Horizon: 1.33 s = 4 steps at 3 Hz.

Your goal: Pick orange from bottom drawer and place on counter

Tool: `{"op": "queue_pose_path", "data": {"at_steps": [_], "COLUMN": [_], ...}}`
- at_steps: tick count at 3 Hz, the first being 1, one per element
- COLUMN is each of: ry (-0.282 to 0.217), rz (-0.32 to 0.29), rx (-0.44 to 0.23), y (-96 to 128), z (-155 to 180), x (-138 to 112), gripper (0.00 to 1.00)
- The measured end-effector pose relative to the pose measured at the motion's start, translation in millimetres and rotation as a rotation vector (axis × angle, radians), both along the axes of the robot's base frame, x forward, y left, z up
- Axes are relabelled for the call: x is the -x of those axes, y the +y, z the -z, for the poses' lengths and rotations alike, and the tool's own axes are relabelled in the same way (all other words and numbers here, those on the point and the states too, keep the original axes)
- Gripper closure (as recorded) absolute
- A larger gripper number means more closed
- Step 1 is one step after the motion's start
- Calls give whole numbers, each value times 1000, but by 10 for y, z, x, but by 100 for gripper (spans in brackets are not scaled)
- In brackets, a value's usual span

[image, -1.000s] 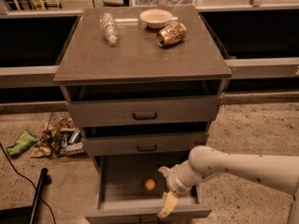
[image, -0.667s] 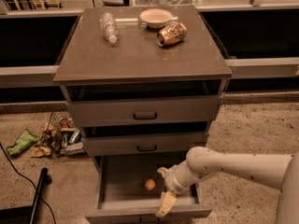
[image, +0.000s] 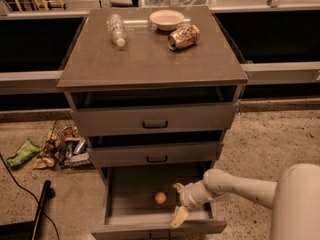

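Gripper [image: 178,202] is hovering at the lower centre of the frame, inside the open bottom drawer [image: 130,194], its fingers spread wide and holding nothing. The orange [image: 160,198] is lying on the drawer floor just to its left.

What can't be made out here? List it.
Camera view:
Bottom drawer front: cut off by the lower edge.
Top drawer inside: shadowed by the counter.
Can label: too small.
Floor litter: too small to identify.
Gripper, in the bottom drawer right of the orange: its far side hidden by its own body.
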State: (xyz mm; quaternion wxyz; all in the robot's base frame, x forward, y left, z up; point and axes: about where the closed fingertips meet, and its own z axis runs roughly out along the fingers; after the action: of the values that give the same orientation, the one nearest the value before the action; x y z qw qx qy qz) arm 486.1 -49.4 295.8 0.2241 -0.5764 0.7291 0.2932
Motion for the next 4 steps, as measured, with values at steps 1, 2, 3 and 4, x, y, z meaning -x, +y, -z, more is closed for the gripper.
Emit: {"op": "queue_pose_path", "data": {"at_steps": [1,2,3,4], "ry": [-10,-23,-43,-100], "rz": [37,73,102,146], "rx": [-37,-65,-71,-20], "y": [24,89,160,243], "z": [334,567,773,1117], "x": [-211,-478,-708,-957], "gripper": [0,0,0,0]}}
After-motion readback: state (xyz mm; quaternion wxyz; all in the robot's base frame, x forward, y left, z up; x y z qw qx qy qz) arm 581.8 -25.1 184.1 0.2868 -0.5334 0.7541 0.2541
